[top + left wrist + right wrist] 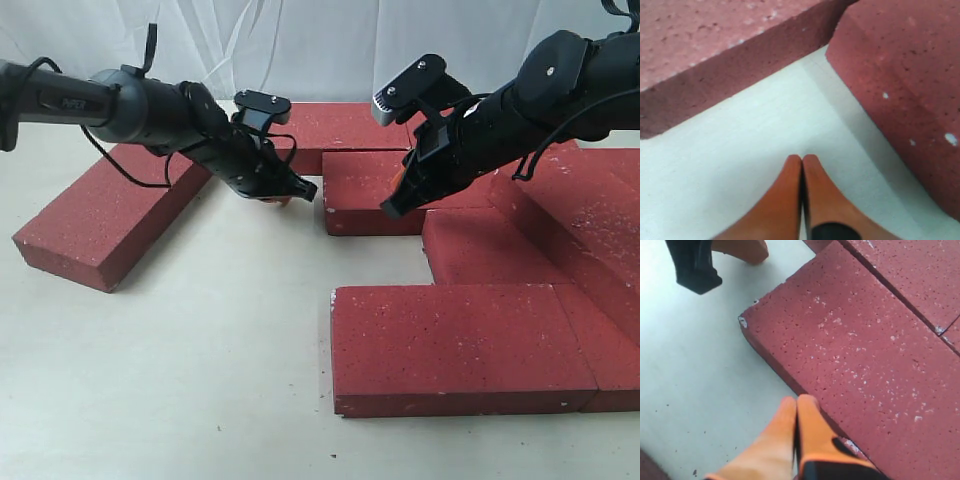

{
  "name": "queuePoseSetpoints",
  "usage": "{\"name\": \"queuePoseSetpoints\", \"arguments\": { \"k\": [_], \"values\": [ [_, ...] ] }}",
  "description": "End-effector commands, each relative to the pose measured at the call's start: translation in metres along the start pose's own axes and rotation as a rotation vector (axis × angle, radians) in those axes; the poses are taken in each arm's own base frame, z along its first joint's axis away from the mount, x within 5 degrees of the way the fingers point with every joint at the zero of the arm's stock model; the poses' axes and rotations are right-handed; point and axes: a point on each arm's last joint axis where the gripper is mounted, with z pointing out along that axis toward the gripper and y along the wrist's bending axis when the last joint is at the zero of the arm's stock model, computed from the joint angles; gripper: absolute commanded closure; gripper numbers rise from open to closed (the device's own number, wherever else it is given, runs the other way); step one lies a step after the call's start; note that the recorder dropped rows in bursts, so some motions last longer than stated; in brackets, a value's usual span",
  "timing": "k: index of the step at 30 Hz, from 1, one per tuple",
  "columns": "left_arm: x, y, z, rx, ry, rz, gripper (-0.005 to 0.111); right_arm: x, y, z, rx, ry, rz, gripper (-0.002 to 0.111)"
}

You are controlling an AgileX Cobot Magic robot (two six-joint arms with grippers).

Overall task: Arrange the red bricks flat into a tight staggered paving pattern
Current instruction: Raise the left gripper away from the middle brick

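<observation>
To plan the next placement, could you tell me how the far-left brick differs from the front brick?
Pose: the far-left brick lies skewed to the rows, while the front brick lies square with them. Fit: no brick butts the far-left brick's long sides, while the front brick butts a neighbour at its right end. Both lie flat and are dark red with white speckles.

table (190, 390): lone brick (110, 215) far left, angled, well apart from the others. rear brick (345, 122) at back centre; middle brick (365, 195) just before it; front brick (450, 345) nearest, bare table between it and the middle brick; further bricks (590, 230) packed along the right.
</observation>
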Motion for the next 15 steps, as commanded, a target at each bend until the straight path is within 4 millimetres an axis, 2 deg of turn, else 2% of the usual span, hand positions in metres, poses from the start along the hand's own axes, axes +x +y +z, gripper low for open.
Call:
{"name": "queuePoseSetpoints", "arguments": {
  "k": [1, 4, 7, 9, 11, 15],
  "values": [
    [-0.011, -0.001, -0.025, 0.002, 0.012, 0.083, 0.107, -0.001, -0.002, -0.004, 0.01, -0.01, -0.002, 0.109],
    [-0.023, -0.003, -0.056, -0.021, 0.016, 0.178, 0.107, -0.001, -0.002, -0.004, 0.01, -0.01, -0.002, 0.109],
    [-0.036, 0.01, -0.091, -0.101, -0.013, 0.159, 0.107, -0.001, 0.0, -0.004, -0.008, -0.01, 0.023, 0.109],
    [-0.042, 0.027, -0.113, -0.178, -0.041, 0.117, 0.107, -0.001, 0.001, -0.004, -0.019, -0.01, 0.037, 0.109],
    [-0.043, 0.048, -0.127, -0.256, -0.058, 0.069, 0.107, -0.001, 0.001, -0.004, -0.018, -0.012, 0.04, 0.109],
    [-0.036, 0.099, -0.139, -0.411, -0.078, -0.042, 0.107, -0.001, 0.001, -0.004, -0.019, -0.013, 0.042, 0.109]
  ]
}}
